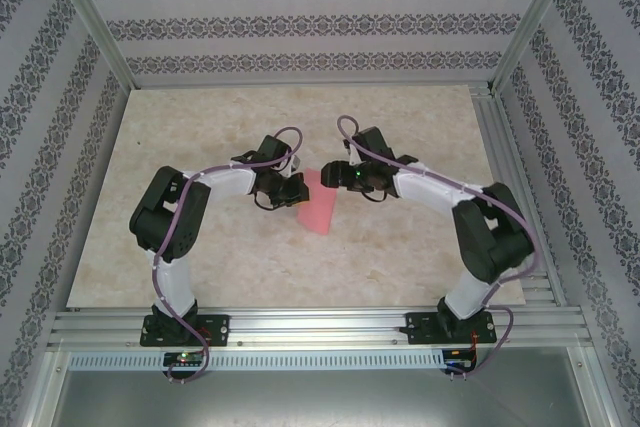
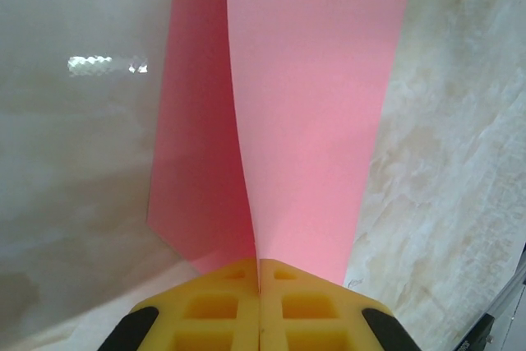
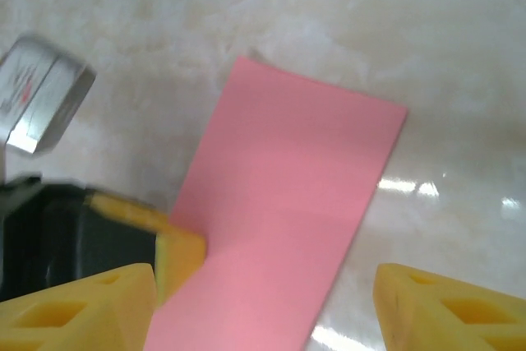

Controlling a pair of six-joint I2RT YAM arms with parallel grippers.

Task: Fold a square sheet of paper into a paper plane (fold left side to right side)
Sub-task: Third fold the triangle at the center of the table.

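Left wrist view: my left gripper [image 2: 260, 273] is clamped on the near edge of the paper [image 2: 312, 121], with one layer standing off the other along a soft bend. To fold well, I'd carry the pinched edge across low and square, meeting the opposite edge before creasing. My right gripper [image 1: 342, 179] hangs spread wide just over the sheet and may block the landing. The paper lies mid-bench [image 1: 200, 137], between both arms.

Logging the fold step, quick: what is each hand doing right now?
Left hand: closed, pinching the pink paper sheet.
Right hand: open, holding nothing.
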